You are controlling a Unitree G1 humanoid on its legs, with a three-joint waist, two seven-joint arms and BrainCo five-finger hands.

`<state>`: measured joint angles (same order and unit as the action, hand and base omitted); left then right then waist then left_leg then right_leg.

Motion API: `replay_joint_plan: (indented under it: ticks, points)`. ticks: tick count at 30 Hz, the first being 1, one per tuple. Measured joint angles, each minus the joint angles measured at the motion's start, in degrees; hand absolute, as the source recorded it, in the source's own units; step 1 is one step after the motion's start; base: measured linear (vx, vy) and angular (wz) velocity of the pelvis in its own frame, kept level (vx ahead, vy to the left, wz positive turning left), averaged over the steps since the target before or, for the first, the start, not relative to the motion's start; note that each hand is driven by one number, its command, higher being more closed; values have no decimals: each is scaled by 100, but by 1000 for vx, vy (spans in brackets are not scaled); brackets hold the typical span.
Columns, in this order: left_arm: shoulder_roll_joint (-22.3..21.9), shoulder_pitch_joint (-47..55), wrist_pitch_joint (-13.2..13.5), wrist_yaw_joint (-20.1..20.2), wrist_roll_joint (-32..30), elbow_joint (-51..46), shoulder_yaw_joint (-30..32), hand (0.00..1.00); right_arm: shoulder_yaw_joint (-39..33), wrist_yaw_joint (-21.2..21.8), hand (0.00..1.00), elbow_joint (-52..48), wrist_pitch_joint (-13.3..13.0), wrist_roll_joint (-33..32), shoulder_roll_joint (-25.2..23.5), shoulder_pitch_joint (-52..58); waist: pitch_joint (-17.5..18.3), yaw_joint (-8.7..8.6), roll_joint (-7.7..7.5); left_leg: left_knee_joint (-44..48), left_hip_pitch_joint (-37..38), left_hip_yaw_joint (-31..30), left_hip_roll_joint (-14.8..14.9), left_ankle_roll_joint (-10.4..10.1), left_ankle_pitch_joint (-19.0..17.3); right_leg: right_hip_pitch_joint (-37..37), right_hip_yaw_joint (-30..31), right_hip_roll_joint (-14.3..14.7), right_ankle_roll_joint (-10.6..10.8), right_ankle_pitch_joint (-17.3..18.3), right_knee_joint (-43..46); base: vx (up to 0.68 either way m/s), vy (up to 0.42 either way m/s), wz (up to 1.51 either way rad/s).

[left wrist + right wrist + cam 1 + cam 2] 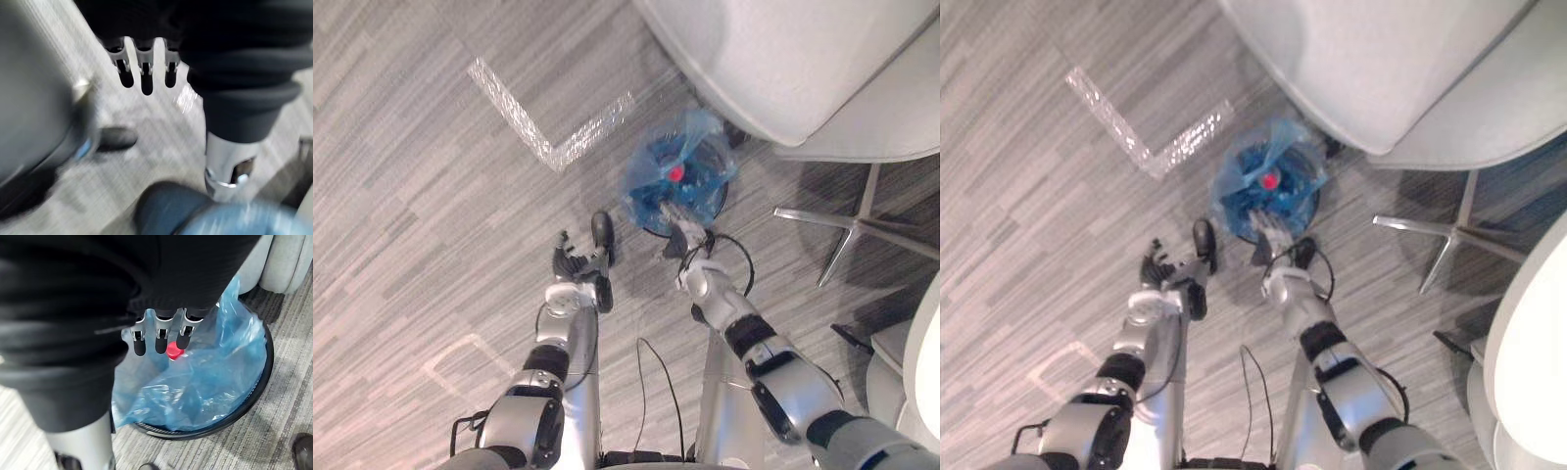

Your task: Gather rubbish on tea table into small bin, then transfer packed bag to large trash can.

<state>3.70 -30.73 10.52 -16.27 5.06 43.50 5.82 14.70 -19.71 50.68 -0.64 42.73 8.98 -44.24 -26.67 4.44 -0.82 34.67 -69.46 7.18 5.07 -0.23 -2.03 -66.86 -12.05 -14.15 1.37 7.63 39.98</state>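
A small round black bin (205, 432) stands upright on grey carpet (431, 196) just in front of a pale upholstered seat (803, 59), its mouth facing straight up. It is lined with a crumpled, translucent blue plastic bag (215, 367) that spills over the rim, with a small red cap-like item (173, 351) inside. The right hand (160, 340) hovers over the bag with fingers straight, pointing down and gripping nothing, while the left hand (573, 262) hangs beside the bin, fingers relaxed and empty.
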Motion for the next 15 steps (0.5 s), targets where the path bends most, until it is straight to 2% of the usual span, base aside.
replay_joint_plan:
  ticks: [4,8,9,15]
  points:
    - [31,-48,42,-77,250,-108,2,0,-333,-211,0,76,275,4,271,-267,-8,15,4,-97,-269,-117,-45,-84,85,-286,-65,-38,-42,68,120,-51,-31,19]
    - [-78,-48,44,-114,413,-124,-1,0,-509,-344,0,260,403,5,332,-451,-17,12,10,-229,-461,-141,-66,-125,203,-528,-140,-86,-62,75,171,-54,-20,12]
    - [-117,-47,44,-118,429,-122,0,0,-524,-345,100,279,421,5,321,-486,-22,19,10,-272,-507,-149,-64,-108,269,-591,-163,-90,-73,67,178,-37,-18,5]
    - [-130,-47,60,-121,521,-122,0,0,-519,-342,100,445,426,1,231,-547,-25,31,16,-355,-541,-197,-67,-137,335,-632,-225,-89,-95,77,190,-44,-19,6]
